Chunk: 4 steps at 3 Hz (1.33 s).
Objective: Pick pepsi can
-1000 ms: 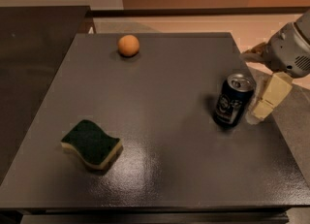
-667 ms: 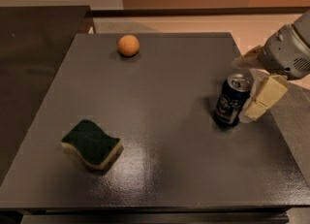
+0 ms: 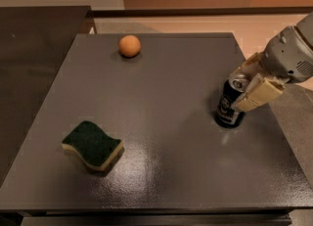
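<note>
As arm slants from right, pincer at pepsi can; perhaps touching.

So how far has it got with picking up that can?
Done: the approach looks finished, since the gripper is right at the upper part of the can, near the right edge of the table. In hand: taking hold, though I cannot tell whether it grips yet. Left: the lift, as the can stands upright on the table, not raised.
</note>
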Motion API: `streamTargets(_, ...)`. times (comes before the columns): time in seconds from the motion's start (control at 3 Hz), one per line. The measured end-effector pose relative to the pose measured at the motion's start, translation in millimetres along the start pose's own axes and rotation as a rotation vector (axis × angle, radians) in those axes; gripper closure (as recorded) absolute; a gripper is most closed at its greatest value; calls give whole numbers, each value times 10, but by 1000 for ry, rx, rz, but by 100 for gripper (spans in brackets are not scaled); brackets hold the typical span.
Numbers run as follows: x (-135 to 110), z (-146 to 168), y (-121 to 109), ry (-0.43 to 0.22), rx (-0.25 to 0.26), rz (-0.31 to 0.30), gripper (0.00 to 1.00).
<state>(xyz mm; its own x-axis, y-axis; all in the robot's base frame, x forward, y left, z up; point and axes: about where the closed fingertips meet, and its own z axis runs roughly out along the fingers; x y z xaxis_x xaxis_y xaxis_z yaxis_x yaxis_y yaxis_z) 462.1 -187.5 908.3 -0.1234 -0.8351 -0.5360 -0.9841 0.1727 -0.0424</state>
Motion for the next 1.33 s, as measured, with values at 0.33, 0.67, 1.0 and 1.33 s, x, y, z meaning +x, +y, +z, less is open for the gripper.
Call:
streamTargets(0.33,-118,-80,-7,-28,12,-7,87)
streamTargets(0.67,-302,-229,-63,-40,28,-5,100)
streamTargets(1.0,-705,-616,-210,-43,73,-30,100)
streamTargets(1.33,-706,-614,-211,-43,73,-30,100)
